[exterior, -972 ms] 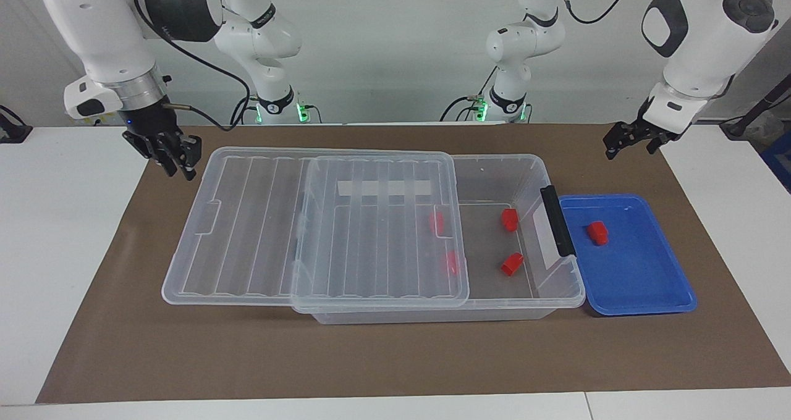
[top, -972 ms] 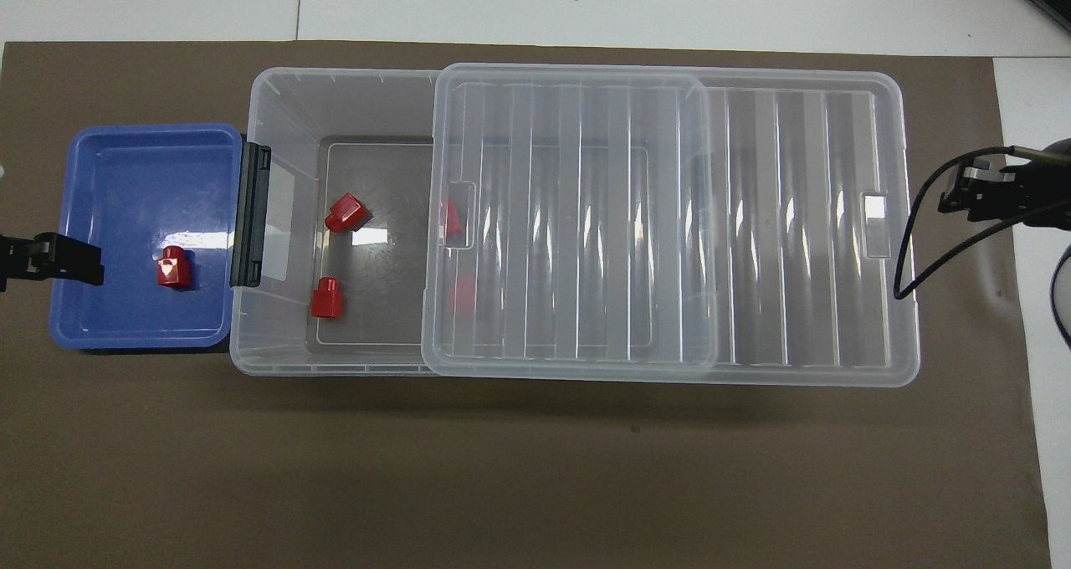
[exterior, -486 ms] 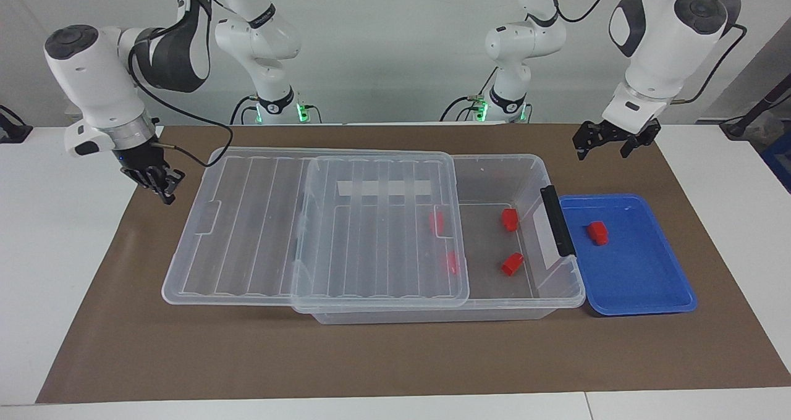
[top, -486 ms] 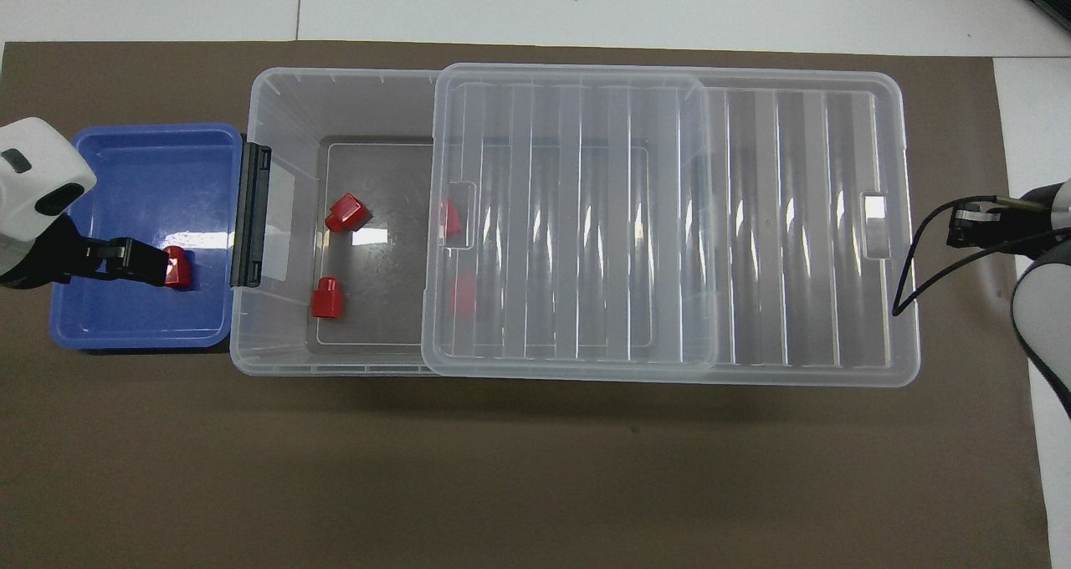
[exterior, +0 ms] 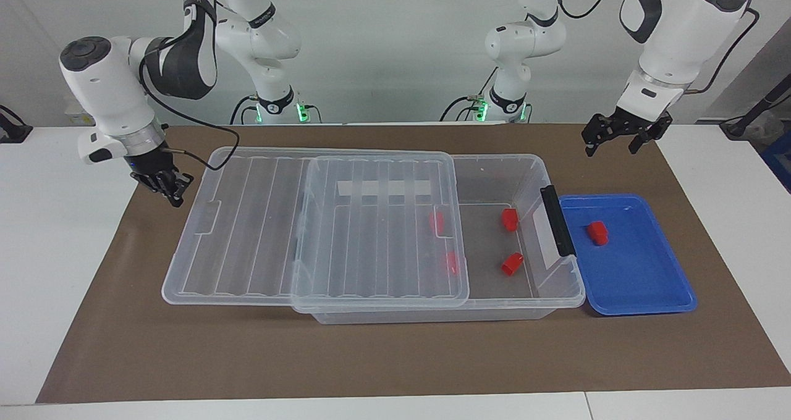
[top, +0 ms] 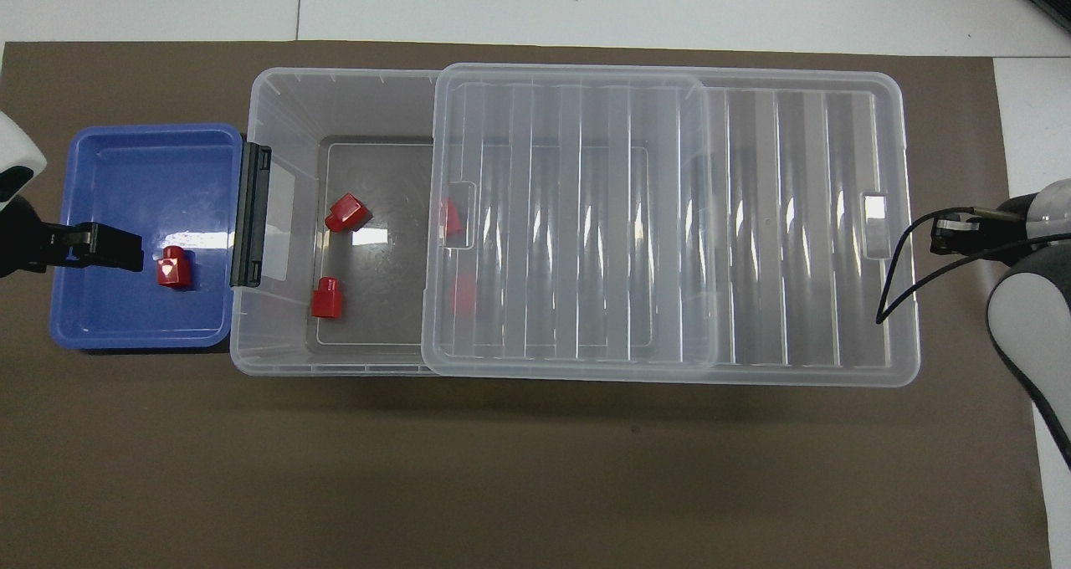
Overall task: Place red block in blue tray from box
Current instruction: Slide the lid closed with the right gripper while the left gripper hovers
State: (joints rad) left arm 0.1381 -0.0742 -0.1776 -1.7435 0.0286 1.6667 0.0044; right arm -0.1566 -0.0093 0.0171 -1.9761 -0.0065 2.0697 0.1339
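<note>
The clear box (exterior: 531,173) stands mid-table, its ribbed lid (exterior: 371,222) slid half off toward the right arm's end. Two red blocks (exterior: 509,219) (exterior: 511,264) lie in the uncovered part, and two more (exterior: 436,221) (exterior: 452,262) show through the lid. One red block (exterior: 597,233) lies in the blue tray (exterior: 642,284), which touches the box at the left arm's end. My left gripper (exterior: 621,137) is open and empty, raised over the tray's outer edge; it also shows in the overhead view (top: 100,247). My right gripper (exterior: 167,188) hangs beside the lid's overhanging end.
A dark grey latch handle (exterior: 558,221) sits on the box wall next to the tray. A brown mat (exterior: 395,358) covers the table under everything. A black cable (top: 899,276) loops from the right wrist beside the lid's end.
My left gripper swung in over the tray beside the block, then drew back a little. My right gripper came down beside the lid's end. Blocks, box and tray have not moved.
</note>
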